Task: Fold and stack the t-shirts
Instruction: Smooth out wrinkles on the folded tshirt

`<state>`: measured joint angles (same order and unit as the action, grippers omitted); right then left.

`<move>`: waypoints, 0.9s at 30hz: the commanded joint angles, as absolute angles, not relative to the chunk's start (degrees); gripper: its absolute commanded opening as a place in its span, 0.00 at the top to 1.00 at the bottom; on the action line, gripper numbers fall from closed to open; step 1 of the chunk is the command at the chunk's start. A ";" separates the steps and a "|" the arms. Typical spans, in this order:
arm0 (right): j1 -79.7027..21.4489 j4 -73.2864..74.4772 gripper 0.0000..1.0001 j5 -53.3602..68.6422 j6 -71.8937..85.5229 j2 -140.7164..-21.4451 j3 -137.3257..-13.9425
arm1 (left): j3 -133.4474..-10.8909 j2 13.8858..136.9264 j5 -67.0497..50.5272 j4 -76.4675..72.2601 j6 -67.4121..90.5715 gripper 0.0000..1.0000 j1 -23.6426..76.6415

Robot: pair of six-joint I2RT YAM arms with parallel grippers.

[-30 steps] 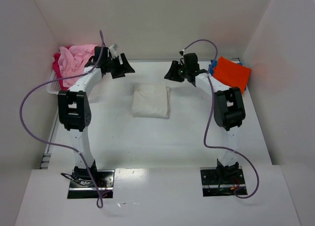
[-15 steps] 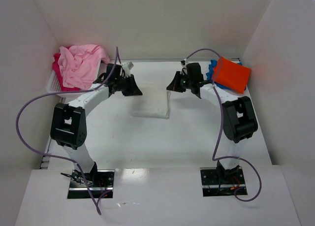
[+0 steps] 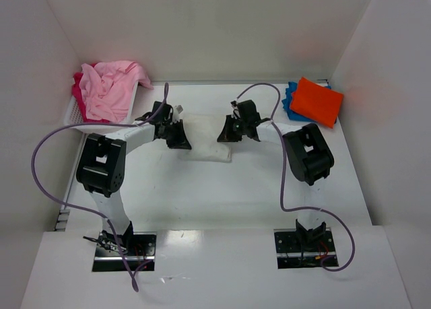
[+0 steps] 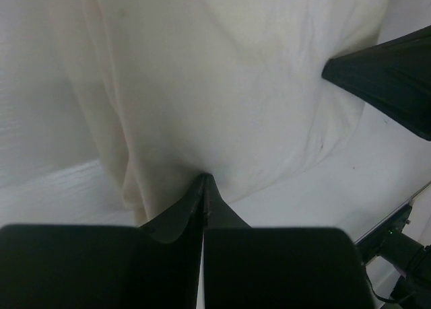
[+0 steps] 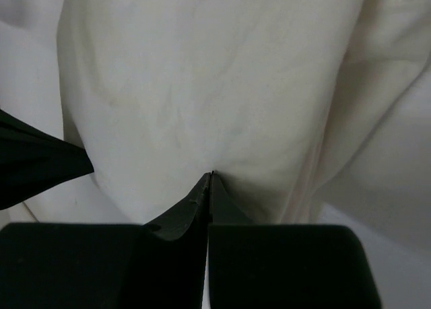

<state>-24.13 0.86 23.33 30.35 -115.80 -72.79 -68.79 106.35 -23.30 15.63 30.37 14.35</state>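
Observation:
A folded cream-white t-shirt (image 3: 206, 152) lies mid-table, its left and right edges partly covered by both grippers. My left gripper (image 3: 180, 141) is at the shirt's left edge, nearer the front. In the left wrist view it (image 4: 204, 177) is shut, with the cream cloth (image 4: 222, 73) puckering at the tips. The right gripper (image 3: 226, 134) is at the right edge, about midway, also shut (image 5: 211, 174), and creases in the cloth (image 5: 202, 73) run to its tips. A pink t-shirt (image 3: 108, 87) and a red-magenta one (image 3: 79, 97) are heaped at back left. An orange t-shirt (image 3: 316, 100) lies folded on a blue one (image 3: 289, 93) at back right.
A white slotted basket (image 3: 71, 114) holds the pink and red-magenta heap against the left wall. White walls close in the table on the left, back and right. Purple cables loop off both arms.
Both grippers came down and inward from the back of the table onto the cream-white shirt's left and right sides, and both went from open to shut.

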 commanded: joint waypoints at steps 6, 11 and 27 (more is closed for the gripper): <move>-21.07 1.32 1.00 19.95 29.00 -116.89 -75.32 | -65.44 107.14 -19.51 20.21 30.18 0.98 12.11; -19.32 2.39 0.93 17.15 28.39 -112.25 -75.32 | -65.40 103.85 -19.69 19.22 30.23 0.85 10.90; -19.25 4.93 0.23 16.61 28.90 -108.63 -69.35 | -69.73 92.05 -19.57 21.62 28.81 0.10 9.79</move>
